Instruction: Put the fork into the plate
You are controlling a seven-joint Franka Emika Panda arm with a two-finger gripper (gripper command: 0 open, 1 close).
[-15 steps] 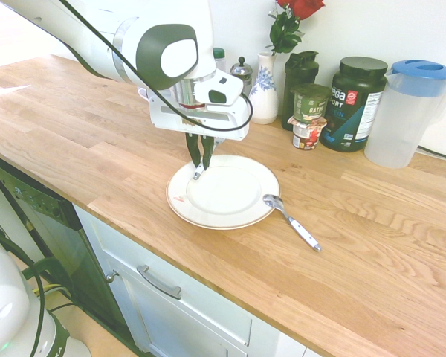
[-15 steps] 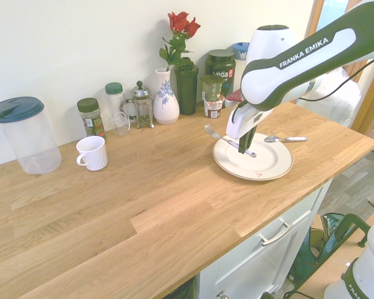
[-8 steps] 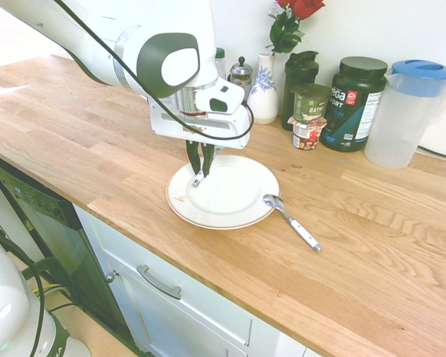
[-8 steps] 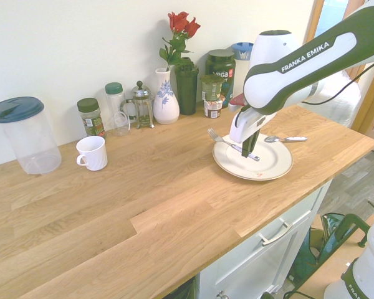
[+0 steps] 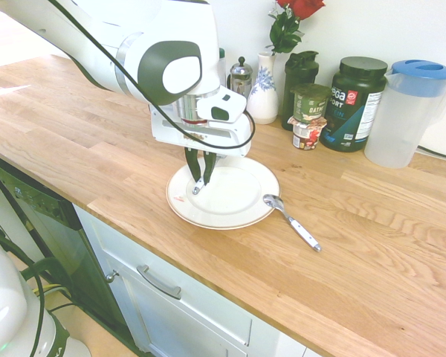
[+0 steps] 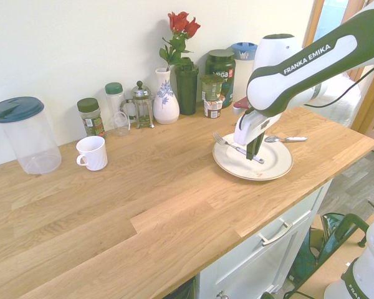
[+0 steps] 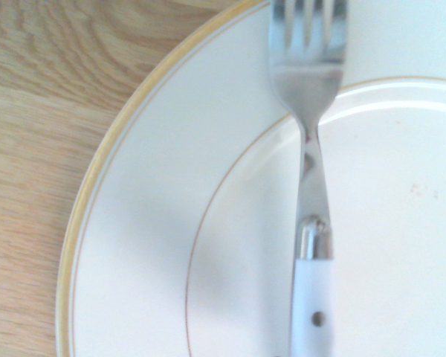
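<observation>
**Lowering the fork over the plate**

Looking straight down from the wrist, we see the fork (image 7: pixel 310 186) directly under our gripper (image 5: pixel 200 181), its long axis running from the white handle at the hand across the plate (image 7: pixel 156 223) toward the rim, tines reaching past the edge. In the second exterior view it hangs slightly tilted, low over the plate. We judge the fingers clasp the handle, though we cannot tell whether they are loosening.
</observation>
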